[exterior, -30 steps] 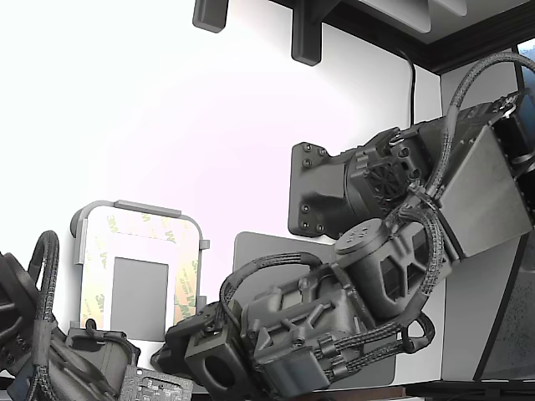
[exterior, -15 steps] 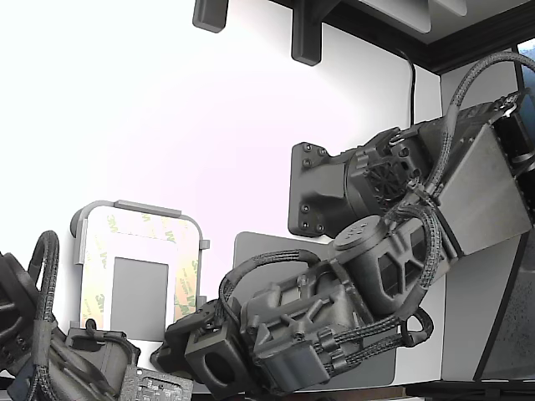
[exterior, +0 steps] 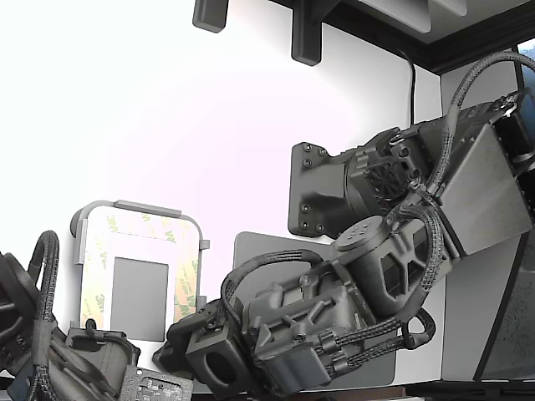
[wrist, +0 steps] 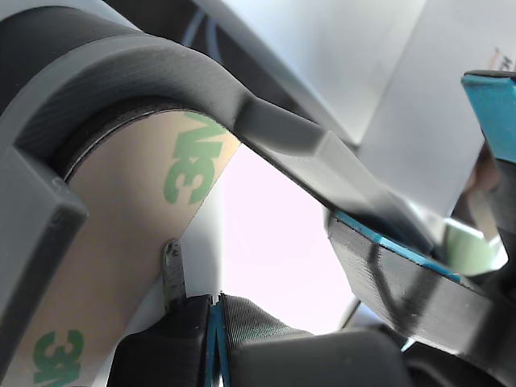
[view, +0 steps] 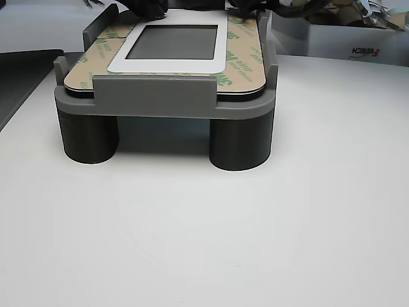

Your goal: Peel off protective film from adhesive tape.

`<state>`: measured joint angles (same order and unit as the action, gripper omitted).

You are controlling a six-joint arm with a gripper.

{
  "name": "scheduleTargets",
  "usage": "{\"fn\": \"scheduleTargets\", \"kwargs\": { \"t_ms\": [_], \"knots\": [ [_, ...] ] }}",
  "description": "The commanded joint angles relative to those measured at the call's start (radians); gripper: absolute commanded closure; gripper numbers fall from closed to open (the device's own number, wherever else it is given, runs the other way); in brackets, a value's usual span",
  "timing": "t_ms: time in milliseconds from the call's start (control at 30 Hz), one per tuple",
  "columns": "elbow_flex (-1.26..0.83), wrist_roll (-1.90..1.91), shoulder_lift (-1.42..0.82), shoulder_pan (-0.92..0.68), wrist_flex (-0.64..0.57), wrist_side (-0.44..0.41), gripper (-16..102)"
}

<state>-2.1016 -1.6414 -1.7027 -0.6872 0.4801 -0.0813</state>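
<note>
- We've got the end effector (wrist: pixel 216 318) parked right at the corner of the tray (wrist: pixel 161 68), with a thin metal tip touching the edge of the film (wrist: pixel 133 210). Looks to us like it's hunting for a corner to lift.
- In the wrist view the two lower pads meet along a blue seam with no gap we can see, so they look pressed together, but whether they've pinched any film we can't tell.
- The film sits just beside the tip, lying flat on the tape (view: pixel 239 61) that borders the grey window (view: pixel 176 41). None of it looks lifted yet.
- The strip nearest the tip runs lengthwise away from the end effector, then curves around the rounded corner, green 3M logos following along.
- The tray stands raised on round legs (view: pixel 241 144) above the surface (view: pixel 204 243), probably so the end effector can reach in at the edge.
- A big grey mat (exterior: pixel 259 246) lies beneath the arm.
</note>
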Motion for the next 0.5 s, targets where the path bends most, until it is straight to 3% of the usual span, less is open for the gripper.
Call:
{"fn": "scheduleTargets", "kwargs": {
  "t_ms": [0,467],
  "knots": [
    [0.031,0.003,-0.021,0.008,-0.003,-0.002,97],
    [0.023,-0.051,-0.009,0.02,-0.031,0.012,97]
  ]
}}
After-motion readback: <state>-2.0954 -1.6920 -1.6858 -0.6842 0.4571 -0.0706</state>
